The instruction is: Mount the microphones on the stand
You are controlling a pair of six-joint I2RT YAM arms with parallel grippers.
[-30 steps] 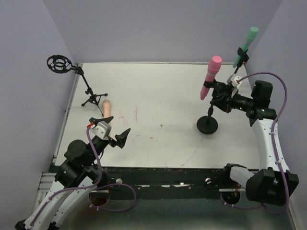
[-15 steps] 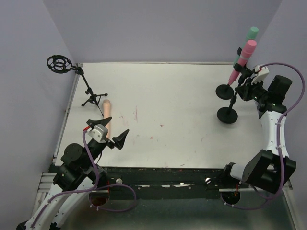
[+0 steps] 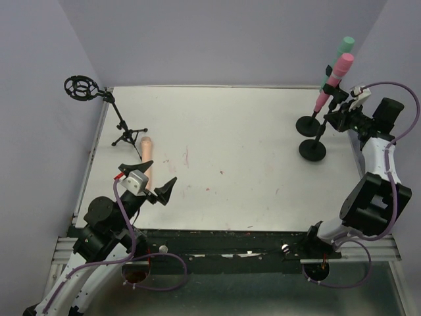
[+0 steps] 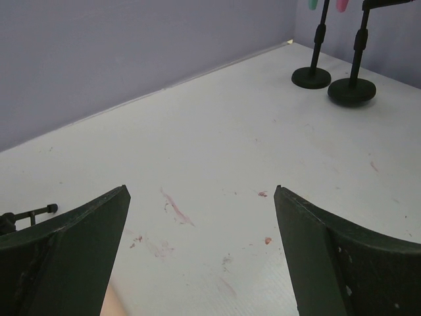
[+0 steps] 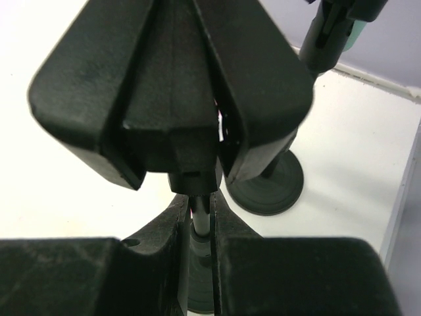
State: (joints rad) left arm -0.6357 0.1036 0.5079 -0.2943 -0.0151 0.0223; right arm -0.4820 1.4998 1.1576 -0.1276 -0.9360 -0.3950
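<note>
Two arms were mounted at the near edge of the white table [image 3: 250, 131]. At the near left, the left claw [image 4: 200, 191] hung high over the table with its fingers [image 4: 72, 243] spread wide, gripping nothing. Just beyond it, the peach microphone [image 3: 147, 149] lay flat on the table, its near end hidden behind the claw in the top view. Its far end lay close to the feet of the tripod stand [image 3: 125, 136], which leaned out to the far left corner and carried a black ring mount [image 3: 81, 87] at its top.

On the right side, the right claw [image 3: 333, 119] was closed on the thin pole of the nearer round-foot stand [image 3: 312, 151], just below its clip. The pink microphone [image 3: 334, 78] sat in that clip, tilted with its head up and toward the far right. Just beyond stood the farther round-foot stand [image 3: 306, 124], its foot close beside the other's. It held the green microphone [image 3: 341, 51], tilted the same way, by the far right corner.
</note>
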